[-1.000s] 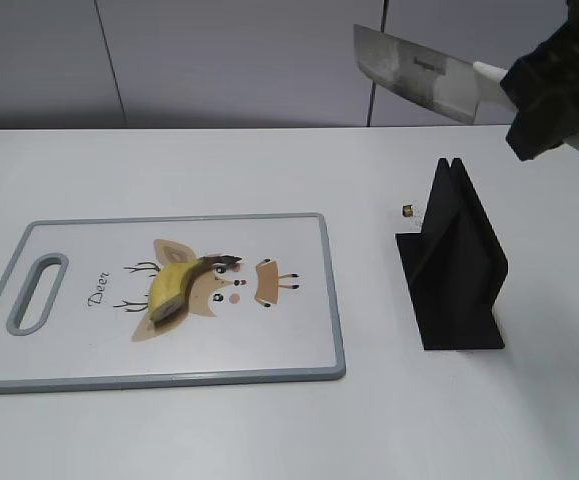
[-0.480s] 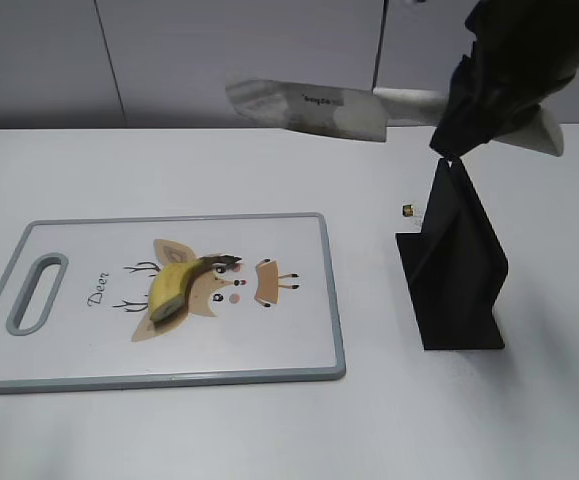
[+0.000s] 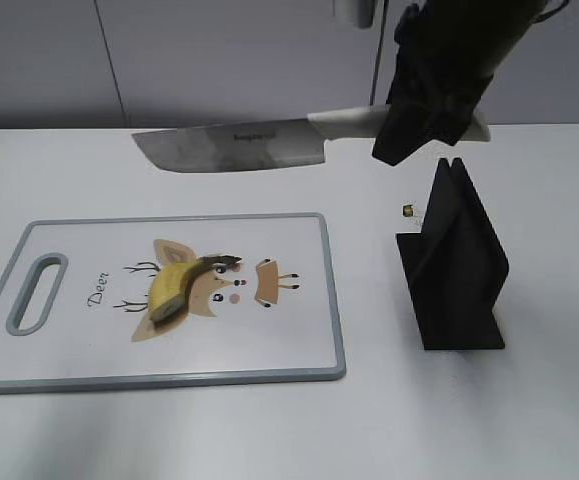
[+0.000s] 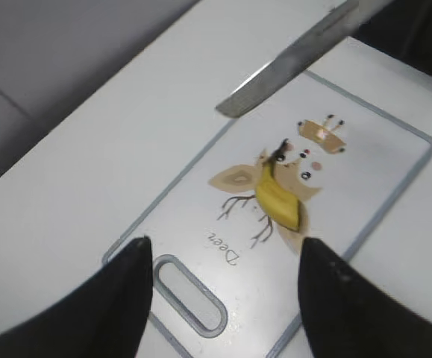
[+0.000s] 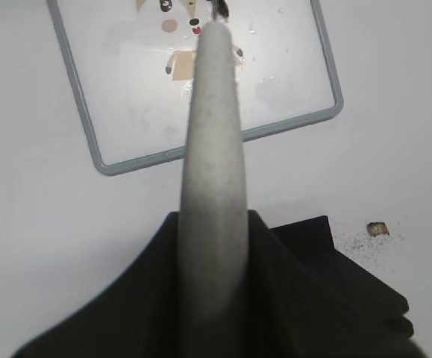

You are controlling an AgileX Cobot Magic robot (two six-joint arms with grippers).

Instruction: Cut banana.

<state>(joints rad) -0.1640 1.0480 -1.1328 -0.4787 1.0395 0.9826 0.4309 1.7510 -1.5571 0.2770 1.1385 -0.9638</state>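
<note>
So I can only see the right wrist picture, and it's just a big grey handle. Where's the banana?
Observer: The banana lies on the cutting board, over the deer print.
Operator: Is the knife touching it?
Observer: No. The knife hangs in the air above the board's far edge, blade level.
Operator: What's the other arm doing?
Observer: The left gripper hovers open over the board's handle end, holding nothing.

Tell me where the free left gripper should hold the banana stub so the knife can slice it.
Probably pinch the banana near its dark stem tip, descending from above with the left gripper. It lies flat on the cutting board, and that leaves the pale cut end clear for the knife.
</note>
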